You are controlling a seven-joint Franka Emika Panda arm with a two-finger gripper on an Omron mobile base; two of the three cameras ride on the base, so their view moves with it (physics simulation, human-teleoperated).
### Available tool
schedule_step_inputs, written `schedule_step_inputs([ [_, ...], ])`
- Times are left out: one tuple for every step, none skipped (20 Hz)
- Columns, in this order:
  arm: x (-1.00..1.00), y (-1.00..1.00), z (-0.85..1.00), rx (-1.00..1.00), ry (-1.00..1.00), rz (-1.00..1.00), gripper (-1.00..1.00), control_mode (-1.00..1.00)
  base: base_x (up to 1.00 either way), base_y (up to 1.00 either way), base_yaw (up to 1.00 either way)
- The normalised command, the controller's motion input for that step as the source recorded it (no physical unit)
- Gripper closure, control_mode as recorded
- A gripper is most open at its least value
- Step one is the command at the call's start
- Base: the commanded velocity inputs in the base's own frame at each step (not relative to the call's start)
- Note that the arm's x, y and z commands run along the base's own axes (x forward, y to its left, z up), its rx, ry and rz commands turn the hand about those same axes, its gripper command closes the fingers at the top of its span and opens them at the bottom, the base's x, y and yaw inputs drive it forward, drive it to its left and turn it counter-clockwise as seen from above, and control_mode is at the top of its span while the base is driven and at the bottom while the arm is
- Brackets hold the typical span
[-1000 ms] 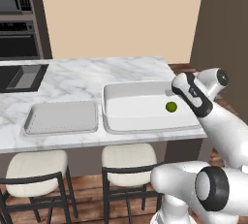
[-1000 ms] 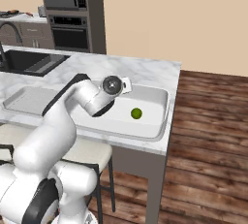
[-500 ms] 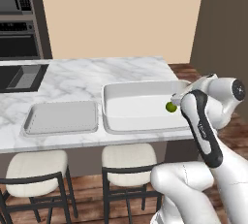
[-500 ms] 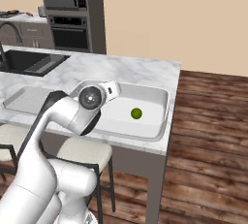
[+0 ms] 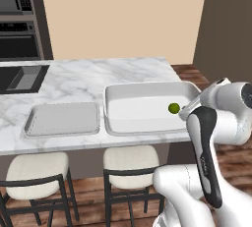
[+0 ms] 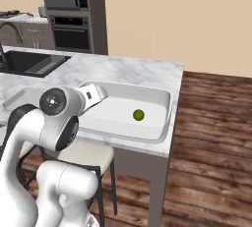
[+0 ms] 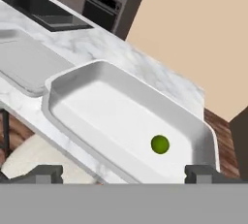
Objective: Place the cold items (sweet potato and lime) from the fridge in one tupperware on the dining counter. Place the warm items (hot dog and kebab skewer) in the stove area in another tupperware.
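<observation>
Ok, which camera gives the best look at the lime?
The hand view: the lime sits large and unobstructed inside the deep tray. The left base view shows it small beside the arm; the right base view shows it small but clear.

Glossy white rounded arm (image 5: 216,123) (dark joints, black strip).

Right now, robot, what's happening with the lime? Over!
Jaws open, holding nothing. Lime sits alone in the deep tupperware on the dining counter. Flat tray alongside, nothing blocking.

Long white grey-veined marble dining counter (image 5: 83,78) carries large deep pale grey tray (image 5: 147,123), smaller flat grey tray (image 5: 61,119) beside it.
</observation>
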Motion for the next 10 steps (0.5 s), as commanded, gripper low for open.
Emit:
schedule_step_inputs([
  [-0.87,0.0,0.0,0.0,0.0,-0.22,-1.0,-1.0,0.0,0.0,0.0],
  [-0.82,0.0,0.07,0.0,0.0,-0.24,-1.0,-1.0,0.0,0.0,0.0],
  [-0.75,0.01,0.14,0.0,0.03,-0.24,-1.0,-1.0,0.0,0.0,0.0],
  [-0.72,0.02,0.11,0.0,0.03,-0.23,-1.0,-1.0,0.0,0.0,0.0],
  [-0.69,0.02,0.08,0.0,0.06,-0.21,-1.0,-1.0,0.0,0.0,0.0],
  [-0.67,0.11,0.0,0.0,0.0,-0.19,-1.0,-1.0,0.0,0.0,0.0],
  [-0.62,0.18,0.0,0.0,0.0,-0.16,-1.0,-1.0,0.0,0.0,0.0],
  [-0.51,0.28,0.0,0.0,0.0,-0.09,-1.0,-1.0,0.0,0.0,0.0],
  [-0.4,0.33,-0.06,0.0,0.0,-0.05,-1.0,-1.0,0.0,0.0,0.0],
  [-0.34,0.36,-0.1,0.0,0.0,-0.03,-1.0,-1.0,0.0,0.0,0.0],
])
